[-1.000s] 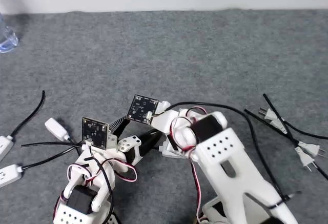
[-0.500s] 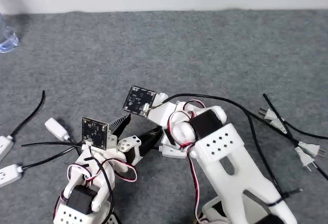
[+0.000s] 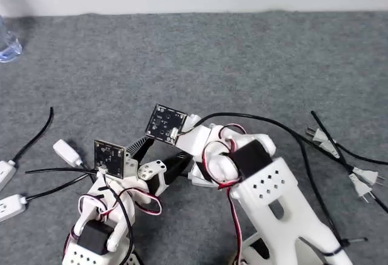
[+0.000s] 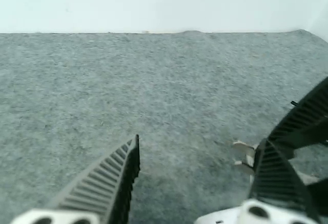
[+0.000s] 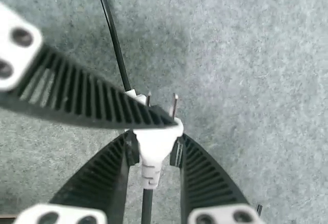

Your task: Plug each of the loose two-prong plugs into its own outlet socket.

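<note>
One plug point(image 5: 154, 149) is sitting clamped in the right gripper point(image 5: 154, 138), with the left gripper point(image 4: 200, 147) gaping wide beside it and the sockets point(image 3: 12, 205) beyond seemingly lying unfilled.

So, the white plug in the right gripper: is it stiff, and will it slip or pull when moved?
The plug body looks like hard plastic, so probably rigid and light. Its sides seem smooth, so it may twist inside the right gripper. Its thin black cord likely flops and drags.

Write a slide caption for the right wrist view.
Right pincer shut on a white two-prong plug, prongs pointing away above the grey mat.
</note>
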Controlling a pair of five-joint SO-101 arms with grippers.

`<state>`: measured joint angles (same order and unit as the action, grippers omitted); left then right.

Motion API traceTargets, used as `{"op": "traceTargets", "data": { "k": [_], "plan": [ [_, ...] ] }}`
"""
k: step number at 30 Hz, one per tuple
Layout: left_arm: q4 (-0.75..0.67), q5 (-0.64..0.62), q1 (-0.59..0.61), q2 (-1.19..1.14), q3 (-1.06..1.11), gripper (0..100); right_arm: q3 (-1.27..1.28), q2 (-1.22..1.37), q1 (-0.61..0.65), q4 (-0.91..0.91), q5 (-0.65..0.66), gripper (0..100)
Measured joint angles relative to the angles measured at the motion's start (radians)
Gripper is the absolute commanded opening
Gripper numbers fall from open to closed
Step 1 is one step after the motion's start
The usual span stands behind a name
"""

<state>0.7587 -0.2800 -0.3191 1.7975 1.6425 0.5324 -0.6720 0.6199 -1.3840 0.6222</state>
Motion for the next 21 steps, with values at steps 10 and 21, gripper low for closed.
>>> {"op": "traceTargets", "data": {
  "k": [10,21],
  "plan": [
    [0.0,0.0,0.003,0.0,0.0,33,0.0,-0.098,0.003,-0.031,0.0,0.8],
    [0.0,0.0,0.003,0.0,0.0,33,0.0,-0.117,0.003,-0.028,-0.021,0.8]
  ]
}}
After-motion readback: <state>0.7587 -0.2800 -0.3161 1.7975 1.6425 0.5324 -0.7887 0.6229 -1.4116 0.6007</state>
